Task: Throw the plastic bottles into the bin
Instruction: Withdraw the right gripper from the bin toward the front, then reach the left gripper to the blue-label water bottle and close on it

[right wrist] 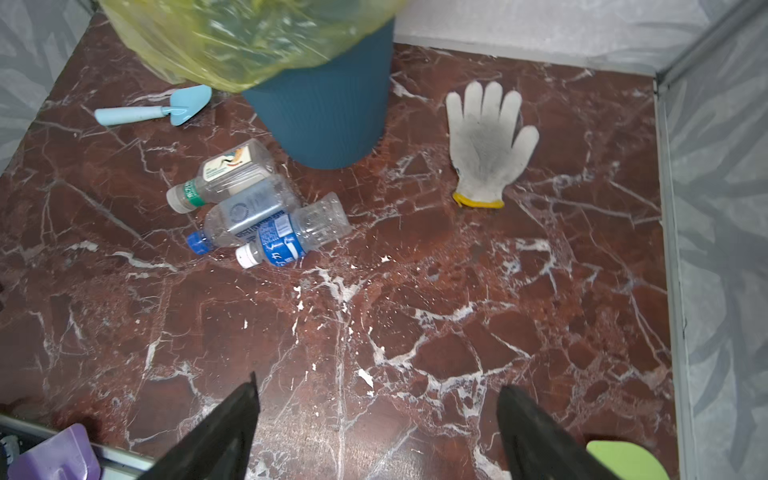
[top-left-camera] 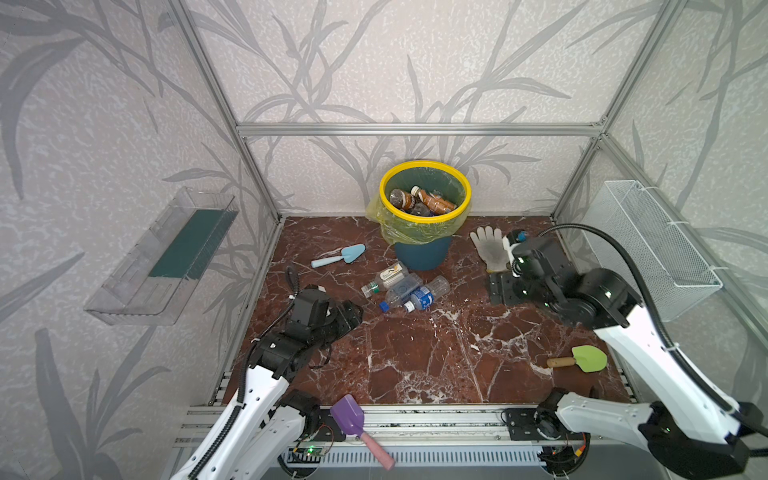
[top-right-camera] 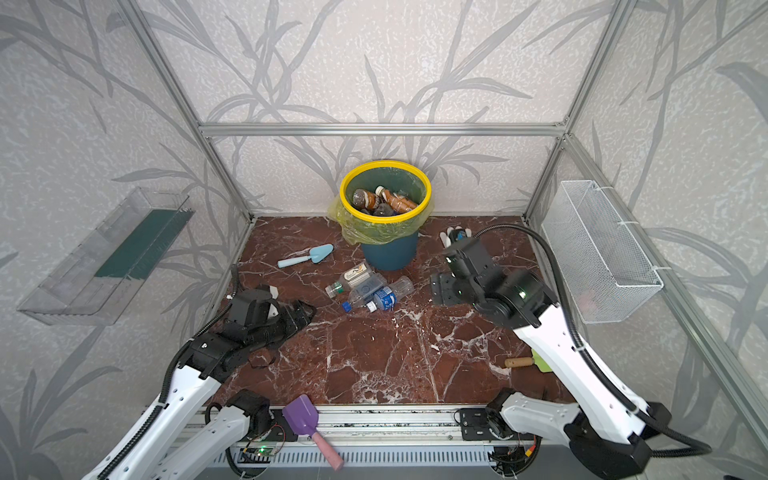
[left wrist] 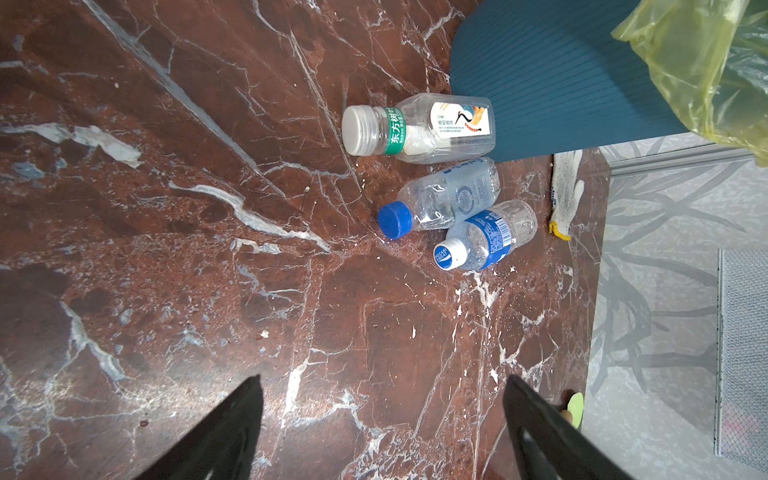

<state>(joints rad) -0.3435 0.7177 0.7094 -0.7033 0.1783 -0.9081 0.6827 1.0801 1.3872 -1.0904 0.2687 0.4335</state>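
Both end effectors are released and carry nothing: the left gripper (left wrist: 382,428) and the right gripper (right wrist: 378,432) each show jaws spread wide over bare marble table (top-left-camera: 415,365). The bin (top-left-camera: 422,257) stands at the far middle of the table and already holds several brown-swirled bottles (top-left-camera: 419,201). Three bottles remain outside it, lying on their sides in a tight cluster on its near side: a white-capped bottle (top-left-camera: 384,278) farthest back, a blue-capped bottle (top-left-camera: 401,293) in the middle, and a blue-labelled bottle (top-left-camera: 426,294) nearest, each touching the next. Whether the white-capped bottle touches the bin wall cannot be told.

Hazards, as judged:
1. Contact between the three means that closing on one is likely to push its neighbours, and these round, light bodies would roll off.
2. Fingers lowered behind the white-capped bottle have little room. They could strike the bin or snag the yellow liner bag (top-left-camera: 388,230) hanging down its side, shifting the bin.
3. Both arms face the same cluster from left and right, so simultaneous reaches risk a collision.
4. Thin empty plastic may buckle and squirt out of the jaws.
5. With the bin partly filled, a bottle dropped from height may bounce off the rim.
6. The white glove (top-left-camera: 488,247) lies close to the right arm and could be dragged.
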